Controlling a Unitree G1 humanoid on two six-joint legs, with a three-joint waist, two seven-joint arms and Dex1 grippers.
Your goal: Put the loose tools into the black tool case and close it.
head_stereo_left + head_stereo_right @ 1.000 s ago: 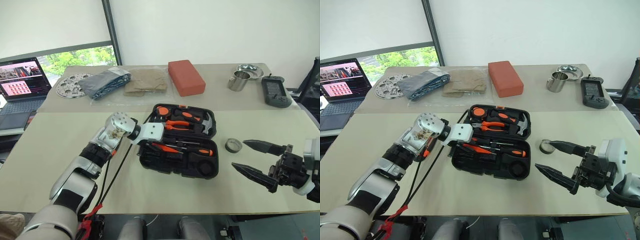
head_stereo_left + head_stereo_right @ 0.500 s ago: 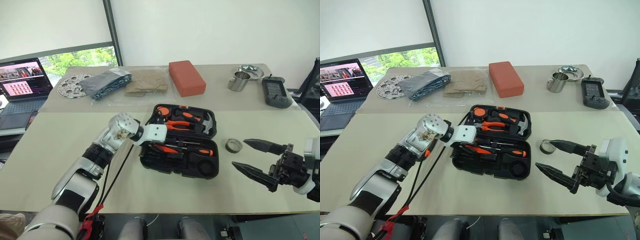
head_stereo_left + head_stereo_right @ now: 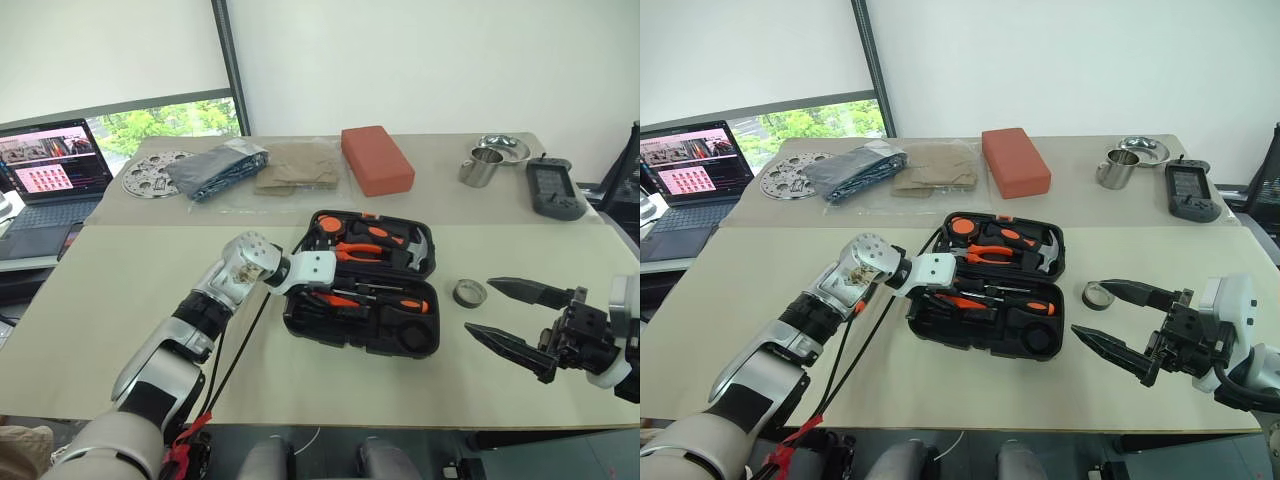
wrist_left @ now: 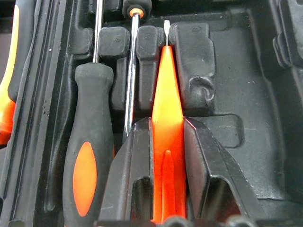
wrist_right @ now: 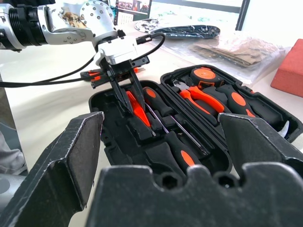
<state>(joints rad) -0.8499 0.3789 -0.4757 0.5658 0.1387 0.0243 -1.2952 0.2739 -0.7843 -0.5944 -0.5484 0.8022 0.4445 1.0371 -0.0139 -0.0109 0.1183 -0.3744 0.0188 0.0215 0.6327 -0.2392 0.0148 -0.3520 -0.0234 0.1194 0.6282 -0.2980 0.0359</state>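
A: Left side first. What is the left gripper (image 4: 166, 156) doing?

B: It is over the near-left part of the open black tool case (image 3: 365, 283), pointed down into the tray. The two black fingers (image 4: 135, 161) are pinched on the slim small orange tool (image 4: 166, 118), which stands between them with its metal tip toward a moulded slot. Not seated yet, as far as I can judge.

A: What is already in the case?

B: A black-and-orange screwdriver (image 4: 87, 156) lies in its slot just beside the held tool, with a bare steel shaft between them. A second screwdriver (image 3: 395, 301) lies further right in the same half. The far half holds the orange-handled pliers (image 3: 362, 251) and the hammer (image 3: 412, 247). One item with an orange disc (image 3: 328, 224) sits at the far-left corner; I cannot tell what it is.

A: Anything still outside?

B: The small dark tape roll (image 3: 467, 292) sits on the table (image 3: 120, 290), just right of the case. I cannot pick out the utility knife with certainty.

A: And the right gripper (image 3: 507, 317)?

B: It hangs near the table's right edge, close to the tape roll, fingers spread wide and holding nothing.

A: Progress?

B: Judged well along: orange tool to seat, tape roll to load, lid to shut and latch.
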